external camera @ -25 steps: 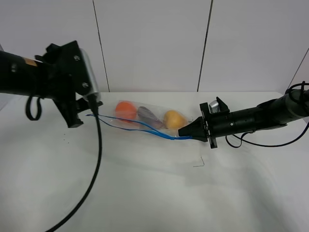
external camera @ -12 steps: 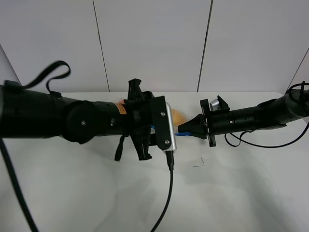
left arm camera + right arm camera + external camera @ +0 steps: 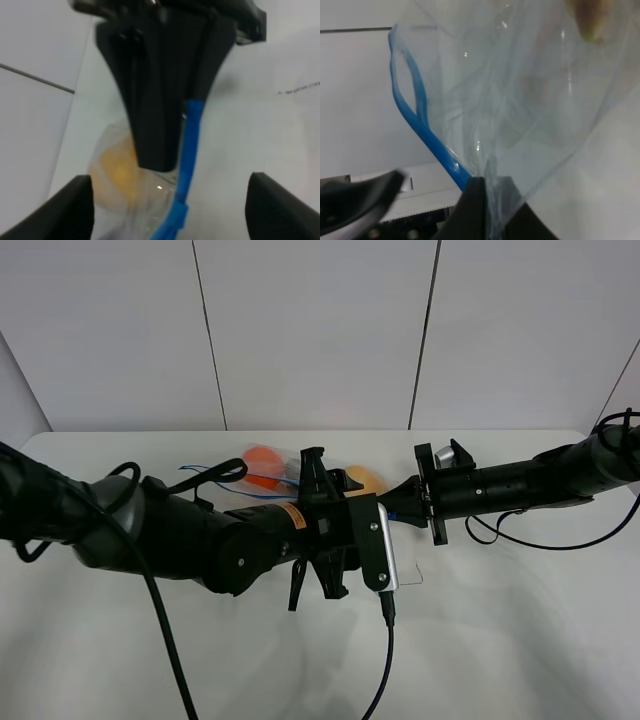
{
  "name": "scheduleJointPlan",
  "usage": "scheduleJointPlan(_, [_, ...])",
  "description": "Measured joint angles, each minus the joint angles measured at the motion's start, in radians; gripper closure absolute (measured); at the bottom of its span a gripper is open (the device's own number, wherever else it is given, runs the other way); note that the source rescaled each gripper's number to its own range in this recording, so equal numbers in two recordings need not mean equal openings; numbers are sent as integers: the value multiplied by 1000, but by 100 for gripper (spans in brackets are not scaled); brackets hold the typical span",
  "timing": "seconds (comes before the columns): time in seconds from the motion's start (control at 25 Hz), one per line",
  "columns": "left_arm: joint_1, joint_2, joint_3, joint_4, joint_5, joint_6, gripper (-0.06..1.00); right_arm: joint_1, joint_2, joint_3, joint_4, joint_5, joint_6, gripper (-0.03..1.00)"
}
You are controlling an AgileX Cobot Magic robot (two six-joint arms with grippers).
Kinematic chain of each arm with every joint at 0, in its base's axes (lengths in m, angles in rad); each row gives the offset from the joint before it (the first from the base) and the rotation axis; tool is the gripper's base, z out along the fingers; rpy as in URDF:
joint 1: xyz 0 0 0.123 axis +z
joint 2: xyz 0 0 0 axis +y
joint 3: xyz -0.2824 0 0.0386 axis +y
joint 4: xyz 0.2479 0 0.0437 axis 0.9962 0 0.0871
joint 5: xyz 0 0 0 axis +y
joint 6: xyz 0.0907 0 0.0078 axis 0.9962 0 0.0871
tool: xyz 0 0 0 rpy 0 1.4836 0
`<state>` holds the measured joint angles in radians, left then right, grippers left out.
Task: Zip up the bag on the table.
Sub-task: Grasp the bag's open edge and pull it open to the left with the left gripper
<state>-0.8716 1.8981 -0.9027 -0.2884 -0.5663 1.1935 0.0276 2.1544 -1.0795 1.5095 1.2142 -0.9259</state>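
The bag [image 3: 262,466] lies on the table [image 3: 500,640], mostly hidden behind my left arm. Orange and yellow produce show through it. My right gripper [image 3: 398,504] is shut on the bag's right corner at the end of the blue zipper strip [image 3: 412,102]. In the right wrist view the strip's two halves gape apart above the gripper [image 3: 487,200]. My left gripper [image 3: 335,525] is open just left of the right one. In the left wrist view its fingers [image 3: 75,210] frame the right gripper's tip, the blue strip [image 3: 190,145] and the yellow produce [image 3: 117,170].
A black cable [image 3: 385,660] hangs from the left wrist camera toward the table's front. Black cables [image 3: 520,537] loop under my right arm. A small dark mark [image 3: 418,576] lies on the table below the right gripper. A white panelled wall [image 3: 320,330] stands behind.
My left arm has swung from the far left across the bag to the middle, ending close to the right gripper, still open. The right gripper has kept its hold and place.
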Motion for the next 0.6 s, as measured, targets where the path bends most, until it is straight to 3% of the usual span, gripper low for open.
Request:
scheduleJointPlan(0.2, [0,72,0,0,-95,-24,8,0,0,0,1,1,7,96])
scheduleJointPlan(0.28, [0,90,0,0,-116,-28,19,0,0,0,1,1,7,96])
scheduleJointPlan(0.48, [0,96,0,-1,-160,-28,63,0,0,0,1,1,11,96])
scheduleJointPlan(0.6, [0,96,0,-1,-173,-28,76,0,0,0,2,1,14,96])
